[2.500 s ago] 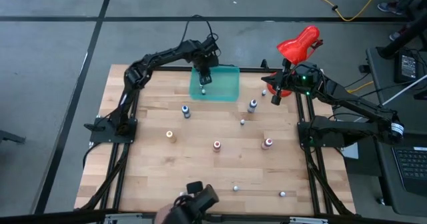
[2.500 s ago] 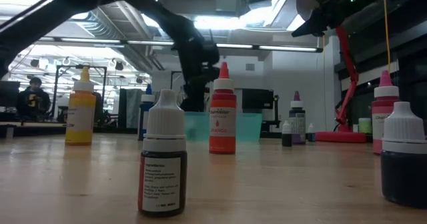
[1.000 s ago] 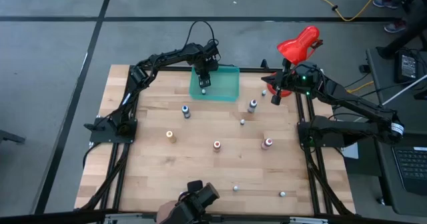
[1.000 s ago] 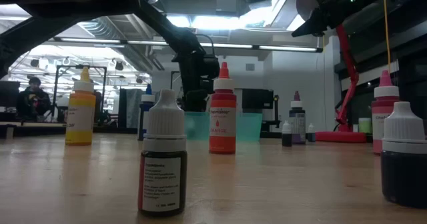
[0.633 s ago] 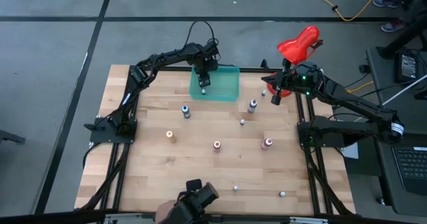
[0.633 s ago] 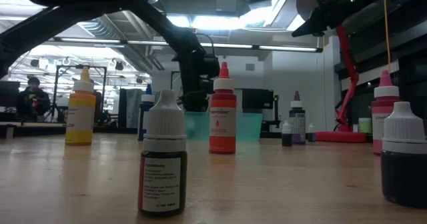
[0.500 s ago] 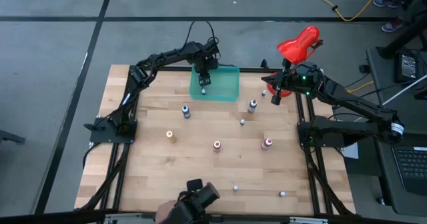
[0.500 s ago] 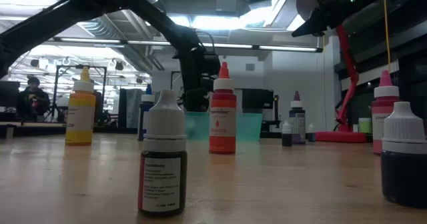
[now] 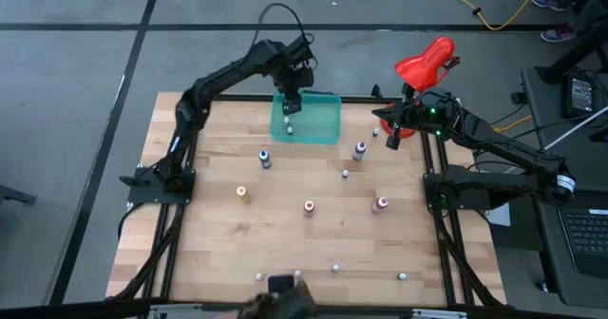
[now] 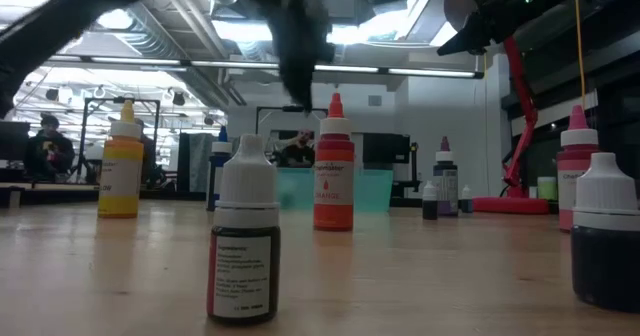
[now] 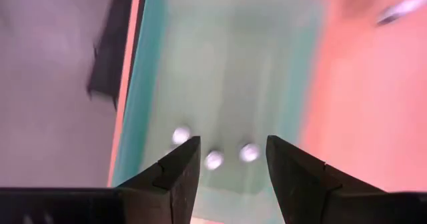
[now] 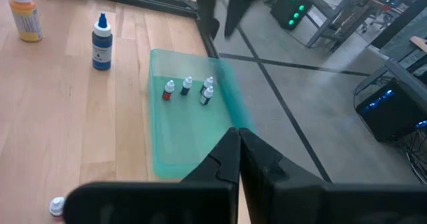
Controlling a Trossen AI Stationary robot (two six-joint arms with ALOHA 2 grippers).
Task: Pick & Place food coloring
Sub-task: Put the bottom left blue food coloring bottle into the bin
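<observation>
Left tool (image 11: 229,159) hangs released and empty above teal tray (image 9: 325,120) holding four small bottles (image 12: 187,86); the blue bottle (image 9: 265,158) nearby on the surface (image 9: 218,253) is best approached from directly overhead; right tool (image 12: 239,147) clenched, parked.

The tray (image 9: 318,120) is clear teal and the table (image 9: 209,215) is light wood. One bottle (image 10: 333,166) is orange-red, another bottle (image 10: 121,171) is yellow, and the lamp (image 9: 425,63) is red.

Four tiny food coloring bottles (image 12: 187,89) stand upright in my teal tray (image 12: 200,151); the other bottles (image 9: 309,206) are scattered upright across the table (image 9: 209,253).
</observation>
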